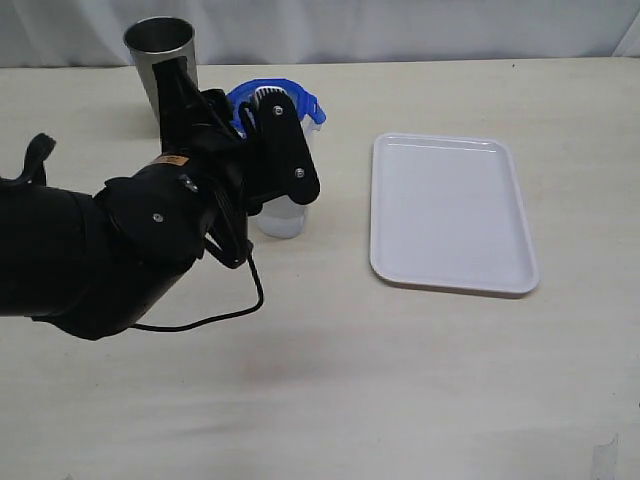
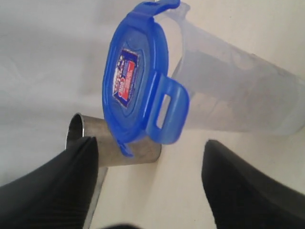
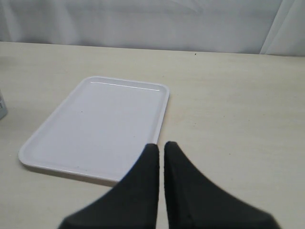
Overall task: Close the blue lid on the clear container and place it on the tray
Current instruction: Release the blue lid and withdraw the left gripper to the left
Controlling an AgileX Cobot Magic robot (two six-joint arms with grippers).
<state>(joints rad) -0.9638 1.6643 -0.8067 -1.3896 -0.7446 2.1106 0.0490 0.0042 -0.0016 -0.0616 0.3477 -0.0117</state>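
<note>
The blue lid [image 2: 136, 76] sits on top of the clear container [image 2: 238, 95], its red-and-white label showing and one snap flap [image 2: 169, 114] sticking outward. In the exterior view the lid [image 1: 262, 90] and the container [image 1: 283, 215] stand left of the white tray [image 1: 450, 210], partly hidden by my left arm. My left gripper [image 2: 148, 157] is open, its fingers apart on either side just short of the lid, holding nothing. The right gripper [image 3: 161, 145] is shut and empty, held up well back from the tray; it does not appear in the exterior view.
A grey metal cup [image 1: 160, 50] stands at the back left, close behind the left gripper [image 1: 228, 100] and next to the container; it also shows as the cup [image 2: 128, 155] in the left wrist view. A black cable [image 1: 240, 300] loops under the left arm.
</note>
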